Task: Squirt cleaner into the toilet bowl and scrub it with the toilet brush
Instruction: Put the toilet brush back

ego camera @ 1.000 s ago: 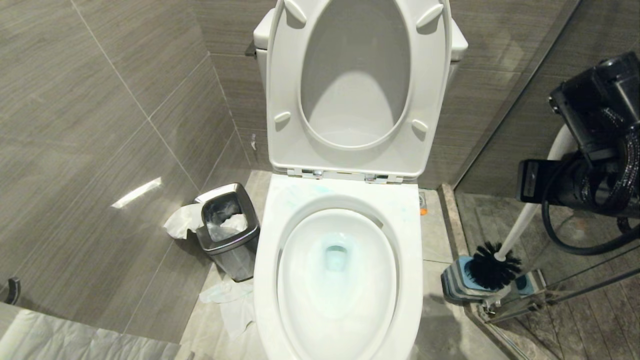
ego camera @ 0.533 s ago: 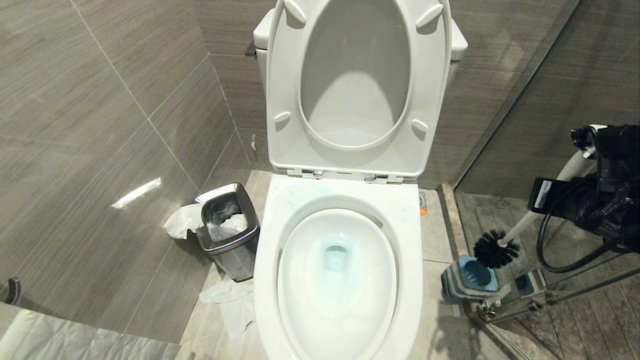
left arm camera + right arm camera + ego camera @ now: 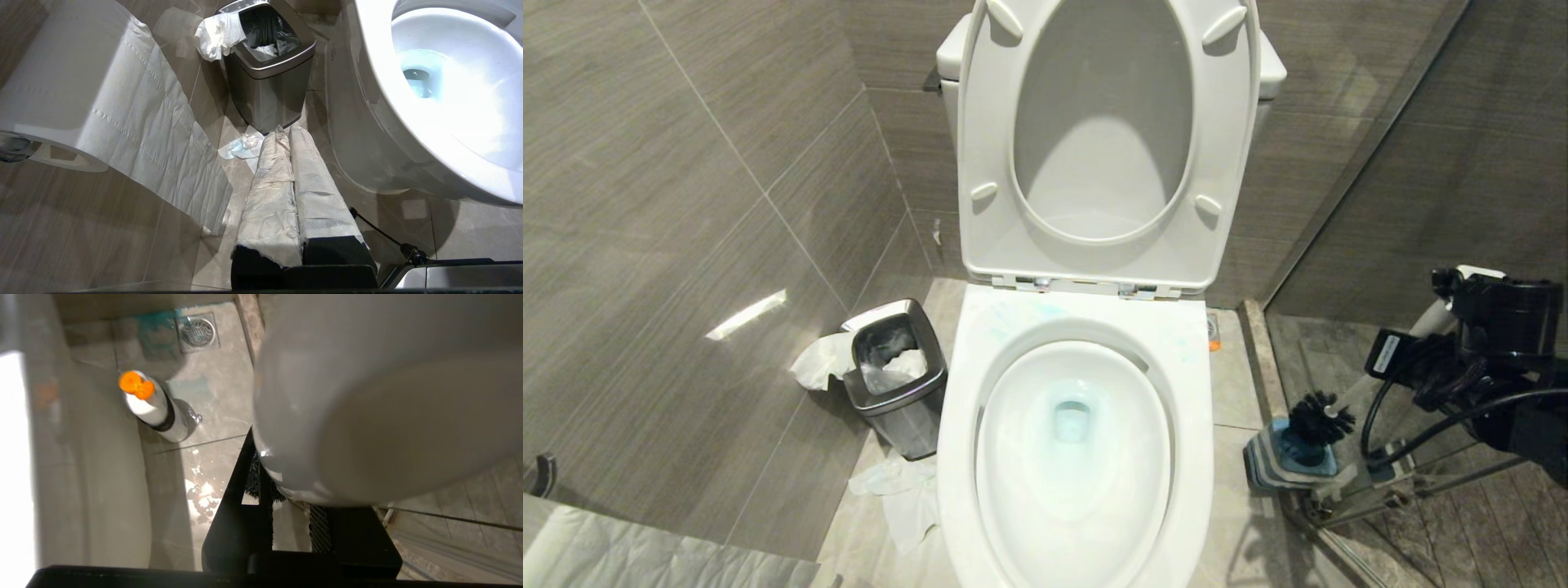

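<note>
- Brush position is the main change: its black bristle head, which a second ago hung above the holder at the lower right of the head view, is now just at the rim of the holder's blue top, not yet seated.
- The white handle, earlier a long diagonal reaching toward the upper right, now shows only as a short stretch beside the right gripper, which fills the right edge of the head view lower than before.
- Right gripper jaws are closed on the brush handle; in the right wrist view the rounded white handle end fills the upper right, with the black fingers on either side of it and bristles just visible between them.
- In that same view a white bottle with an orange cap stands on the wet floor at the upper left, near a square floor drain.
- Toilet bowl at the centre of the head view is unchanged, seat and lid raised; pale blue cleaner tints the water at its bottom, with faint streaks on the rear rim.
- Steel bin with tissue stays at the left of the bowl.
- Left gripper, wrapped in white cloth, is shut and empty, pointing at the floor between the bin and the bowl in the left wrist view, beside a toilet roll.
</note>
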